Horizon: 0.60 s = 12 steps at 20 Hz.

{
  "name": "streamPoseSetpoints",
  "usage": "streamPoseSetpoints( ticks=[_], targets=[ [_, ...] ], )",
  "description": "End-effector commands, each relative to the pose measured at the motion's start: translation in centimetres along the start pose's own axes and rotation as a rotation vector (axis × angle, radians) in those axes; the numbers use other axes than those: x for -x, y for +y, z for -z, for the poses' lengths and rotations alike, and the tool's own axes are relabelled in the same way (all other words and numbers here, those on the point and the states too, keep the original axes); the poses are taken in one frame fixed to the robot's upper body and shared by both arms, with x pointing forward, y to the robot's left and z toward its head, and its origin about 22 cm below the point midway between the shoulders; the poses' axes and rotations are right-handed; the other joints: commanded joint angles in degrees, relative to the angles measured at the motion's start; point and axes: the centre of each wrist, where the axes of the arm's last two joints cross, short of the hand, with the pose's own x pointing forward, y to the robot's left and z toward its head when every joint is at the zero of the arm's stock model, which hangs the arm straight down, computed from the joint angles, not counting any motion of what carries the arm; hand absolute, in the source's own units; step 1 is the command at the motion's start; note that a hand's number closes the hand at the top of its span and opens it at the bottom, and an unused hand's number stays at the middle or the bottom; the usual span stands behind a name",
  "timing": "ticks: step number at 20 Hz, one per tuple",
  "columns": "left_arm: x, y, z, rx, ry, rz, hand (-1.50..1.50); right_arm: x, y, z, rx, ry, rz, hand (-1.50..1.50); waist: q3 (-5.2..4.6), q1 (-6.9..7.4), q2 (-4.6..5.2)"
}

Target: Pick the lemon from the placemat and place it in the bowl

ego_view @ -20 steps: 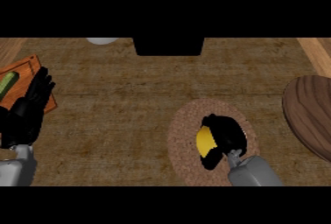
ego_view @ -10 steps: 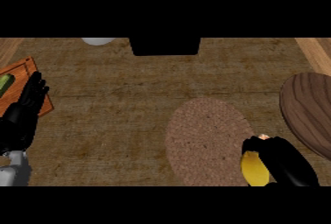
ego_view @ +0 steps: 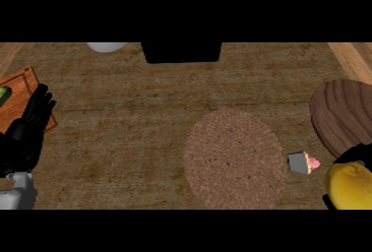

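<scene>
Two hands are showing. The right hand (ego_view: 357,153) is appearing only as black fingers (ego_view: 335,201) curling around the lemon (ego_view: 352,186) at the lower right edge, holding it clear of the mat (ego_view: 232,158) and just below the wooden bowl (ego_view: 347,117). The lemon is therefore off the mat but not yet in the bowl. This hold is likely serving to carry the fruit toward the bowl's rim. The lemon's long axis is running roughly up and down the view, though its lower end is cut off. A small cupcake (ego_view: 303,163) is sitting beside the mat. The left hand (ego_view: 27,133) is resting at the left edge, fingers straight, holding nothing, overlapping an orange board (ego_view: 22,93) on the surface (ego_view: 131,113).
</scene>
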Motion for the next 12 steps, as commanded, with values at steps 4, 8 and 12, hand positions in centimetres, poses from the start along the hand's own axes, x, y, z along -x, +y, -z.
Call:
streamPoseSetpoints(
  ticks=[4, 8, 12],
  targets=[
    [-0.5, -2.2, -0.4, 0.031, -0.015, -0.002, 0.00, 2.9, -6.7, -0.3, 0.163, 0.094, 0.092, 1.50, 0.04, 1.69, 0.39],
    [-1.1, -1.9, 0.6, 0.026, -0.021, 0.013, 0.00, 6.3, -8.0, 0.2, 0.142, 0.134, 0.148, 1.50, 0.04, 1.99, 0.49],
    [-1.1, -1.0, 1.5, 0.031, -0.016, 0.007, 0.00, 9.4, -9.5, 3.5, 0.138, 0.140, 0.221, 1.50, 0.03, 2.52, 0.58]
  ],
)
